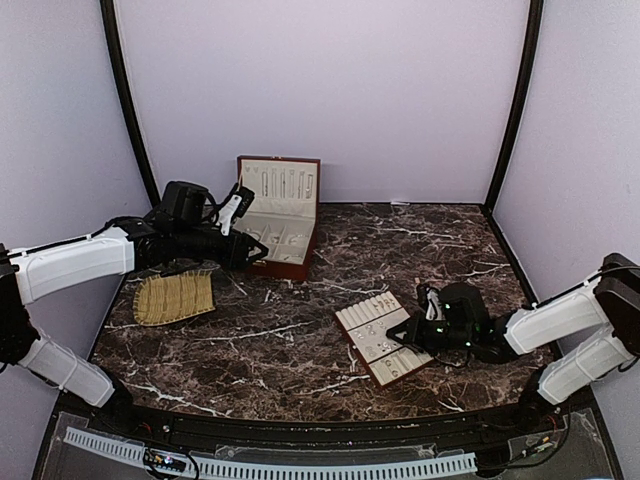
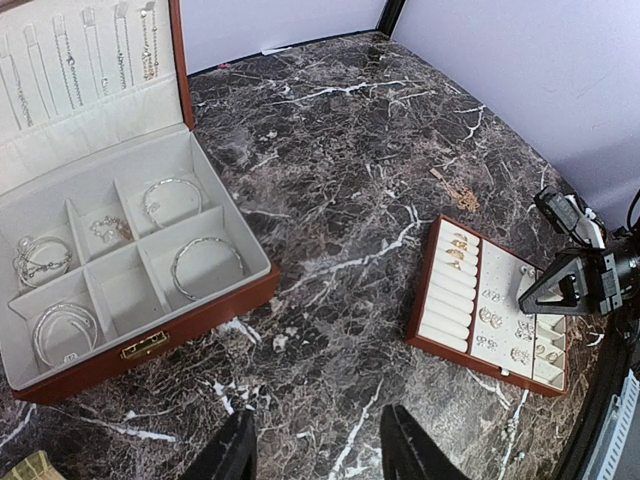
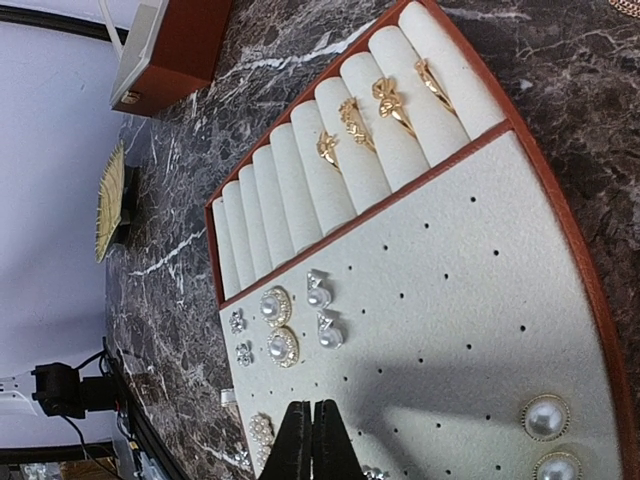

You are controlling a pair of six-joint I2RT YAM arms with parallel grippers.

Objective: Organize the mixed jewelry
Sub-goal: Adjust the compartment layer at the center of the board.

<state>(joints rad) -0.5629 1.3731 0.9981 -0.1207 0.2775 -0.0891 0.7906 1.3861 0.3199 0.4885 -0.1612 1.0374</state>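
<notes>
Right gripper (image 3: 312,440) pressed together, empty, my left gripper (image 2: 325,455) spread; bangles (image 2: 205,240) boxed, studs (image 3: 275,305) on tray (image 3: 480,300); chain (image 2: 455,192) on surface (image 2: 350,130) prob remains

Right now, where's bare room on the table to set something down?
Bare marble runs between the red-brown box and the slotted tray, and along the near-left edge in front of the straw mat. Crowded: far left around the left gripper, and the tray under the right gripper.
</notes>
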